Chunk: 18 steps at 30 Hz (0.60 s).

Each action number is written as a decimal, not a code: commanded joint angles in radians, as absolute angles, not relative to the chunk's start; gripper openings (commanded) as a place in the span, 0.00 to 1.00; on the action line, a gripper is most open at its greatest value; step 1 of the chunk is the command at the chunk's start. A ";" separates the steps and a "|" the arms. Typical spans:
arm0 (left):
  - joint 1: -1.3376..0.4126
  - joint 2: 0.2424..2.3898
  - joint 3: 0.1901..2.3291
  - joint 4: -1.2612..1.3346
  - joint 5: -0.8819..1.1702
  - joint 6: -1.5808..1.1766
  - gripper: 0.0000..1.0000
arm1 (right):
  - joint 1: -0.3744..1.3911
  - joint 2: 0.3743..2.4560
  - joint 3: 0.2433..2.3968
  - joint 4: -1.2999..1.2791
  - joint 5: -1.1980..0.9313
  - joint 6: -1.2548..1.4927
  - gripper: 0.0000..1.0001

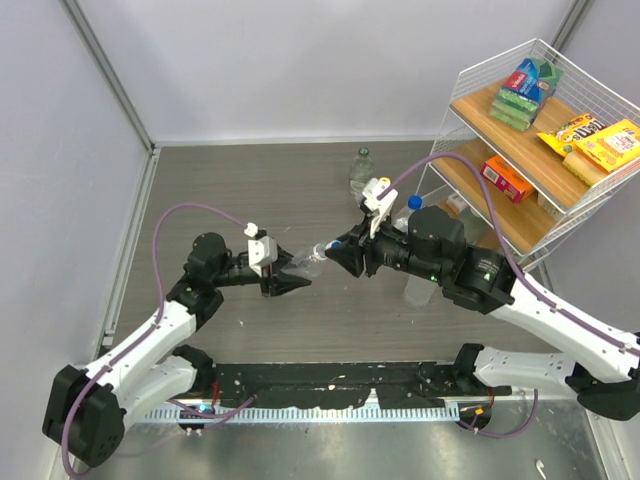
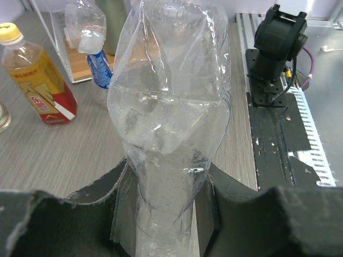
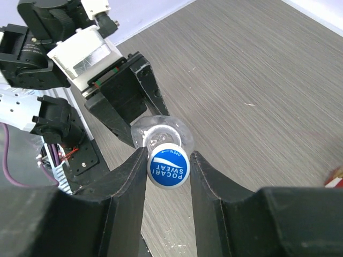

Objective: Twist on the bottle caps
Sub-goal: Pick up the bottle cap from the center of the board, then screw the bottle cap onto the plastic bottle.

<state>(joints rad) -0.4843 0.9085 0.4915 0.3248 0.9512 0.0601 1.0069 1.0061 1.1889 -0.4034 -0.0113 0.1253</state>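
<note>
Top external: both arms meet over the table (image 1: 300, 180). I read the left gripper (image 1: 298, 270) clamped on a clear bottle (image 1: 312, 258), held about level with its mouth toward the right arm. The right gripper (image 3: 167, 154) pinches a blue cap (image 3: 168, 170) by its rim, at the bottle's mouth.

Crinkled glossy plastic bottle (image 2: 171, 118), smooth plastic cap (image 3: 168, 171), matt grained tabletop (image 3: 257, 80).

white-shelled arms (image 1: 140, 350) with black joints, purple cables (image 1: 190, 207) and black wedge-fingered grippers (image 3: 168, 155).
</note>
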 commanded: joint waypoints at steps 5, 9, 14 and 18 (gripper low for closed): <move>-0.486 0.925 0.514 0.330 1.061 0.081 0.00 | 1.012 1.057 1.243 -0.336 -0.106 0.117 0.23; -0.486 0.919 0.520 0.298 1.110 0.121 0.00 | 1.012 1.084 1.247 -0.368 -0.129 0.120 0.23; -0.486 0.919 0.512 0.325 1.106 0.118 0.00 | 1.011 1.097 1.272 -0.429 -0.193 0.130 0.23; -0.486 0.925 0.508 0.357 1.117 0.106 0.00 | 1.012 1.078 1.264 -0.462 -0.216 0.141 0.23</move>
